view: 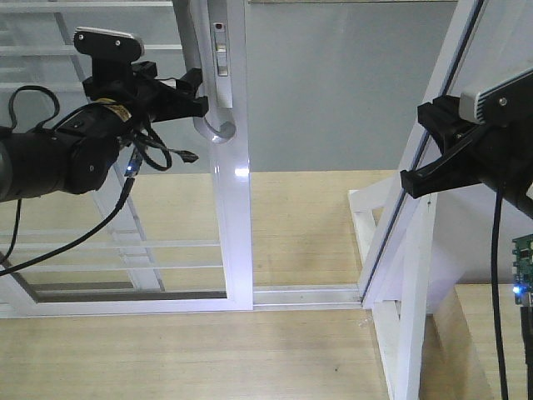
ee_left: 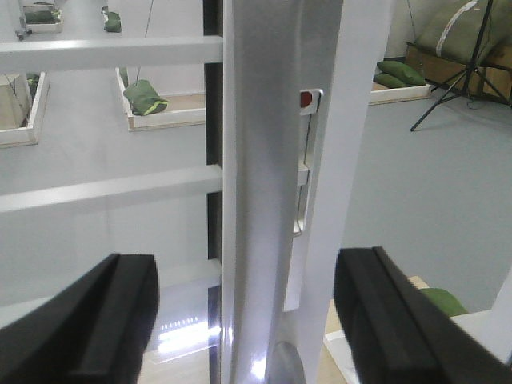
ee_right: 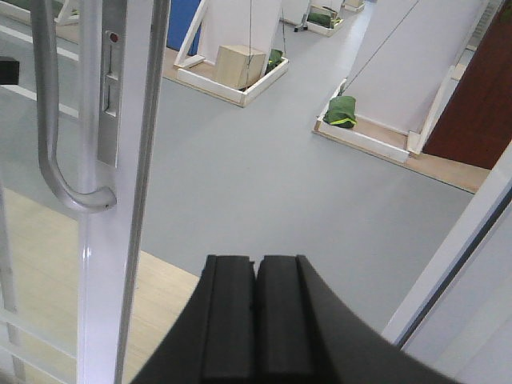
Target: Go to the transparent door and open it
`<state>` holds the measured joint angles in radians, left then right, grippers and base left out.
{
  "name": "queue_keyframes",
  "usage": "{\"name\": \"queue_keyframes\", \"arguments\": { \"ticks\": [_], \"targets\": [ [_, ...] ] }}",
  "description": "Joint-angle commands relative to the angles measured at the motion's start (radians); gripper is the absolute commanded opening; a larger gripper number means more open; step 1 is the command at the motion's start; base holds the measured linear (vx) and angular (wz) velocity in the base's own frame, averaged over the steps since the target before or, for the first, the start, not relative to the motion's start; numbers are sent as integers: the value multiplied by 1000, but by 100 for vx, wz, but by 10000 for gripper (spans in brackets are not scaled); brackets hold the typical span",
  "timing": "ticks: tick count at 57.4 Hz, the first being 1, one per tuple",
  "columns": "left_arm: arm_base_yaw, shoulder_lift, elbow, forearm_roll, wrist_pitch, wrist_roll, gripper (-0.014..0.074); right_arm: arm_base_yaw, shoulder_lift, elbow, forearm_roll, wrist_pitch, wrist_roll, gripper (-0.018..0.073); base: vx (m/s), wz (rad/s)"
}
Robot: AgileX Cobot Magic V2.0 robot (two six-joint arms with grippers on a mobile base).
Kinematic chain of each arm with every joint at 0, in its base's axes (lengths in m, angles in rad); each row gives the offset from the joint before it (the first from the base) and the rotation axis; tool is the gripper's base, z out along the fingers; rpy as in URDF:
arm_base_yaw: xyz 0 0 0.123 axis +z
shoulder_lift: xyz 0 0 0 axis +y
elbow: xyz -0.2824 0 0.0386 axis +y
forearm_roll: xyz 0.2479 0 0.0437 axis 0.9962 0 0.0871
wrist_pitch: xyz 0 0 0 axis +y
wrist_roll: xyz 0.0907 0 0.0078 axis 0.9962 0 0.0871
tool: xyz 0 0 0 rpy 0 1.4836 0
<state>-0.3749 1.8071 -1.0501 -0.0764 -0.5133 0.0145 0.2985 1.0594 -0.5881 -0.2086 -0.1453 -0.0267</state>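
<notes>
The transparent door (view: 125, 208) is a glass panel with thin white bars and a white edge stile (view: 234, 233). Its curved grey pull handle (view: 213, 127) hangs on that stile. My left gripper (view: 200, 92) is open at handle height, a finger on each side of the handle. In the left wrist view the open gripper (ee_left: 248, 320) straddles the handle (ee_left: 264, 208) and stile without visible contact; the lock plate (ee_left: 308, 152) is just right. My right gripper (view: 410, 182) is shut and empty, off to the right. In the right wrist view (ee_right: 256, 320) the handle (ee_right: 48, 128) is far left.
A slanted white frame (view: 416, 167) with a base brace (view: 391, 317) stands on the right, close to my right gripper. The floor track (view: 308, 296) runs between stile and frame. Grey floor shows beyond the gap, with wooden trays and green bags (ee_right: 340, 110).
</notes>
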Motion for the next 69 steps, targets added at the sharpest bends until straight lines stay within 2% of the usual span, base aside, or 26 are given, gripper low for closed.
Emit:
{"name": "queue_keyframes", "arguments": {
  "ticks": [1,23,33,40,49,56,66,69],
  "targets": [
    [-8,-12,-86,2,-49,-6,566,-3,-20,-29,3,-69,-17,-6,0,0],
    [-8,90,-236,1,-34,-24,566,-3,-20,-29,2,-68,-18,-6,0,0],
    [-8,131,-314,0,35,-24,566,-3,-20,-29,2,-67,-18,-6,0,0],
    [-8,148,-338,0,37,-24,563,-3,-20,-29,2,-64,-19,-6,0,0],
    [-8,159,-348,-8,41,-24,517,-3,-20,-29,2,-49,-19,-6,0,0],
    [-8,159,-348,-8,42,-23,365,-3,-20,-29,2,-40,-20,-6,0,0],
    [-8,159,-348,-8,67,-23,25,-3,-20,-29,2,-40,-38,-6,0,0],
    [-8,158,-348,-8,76,-23,-9,-3,-20,-29,2,-40,-40,-6,0,0]
  ]
}}
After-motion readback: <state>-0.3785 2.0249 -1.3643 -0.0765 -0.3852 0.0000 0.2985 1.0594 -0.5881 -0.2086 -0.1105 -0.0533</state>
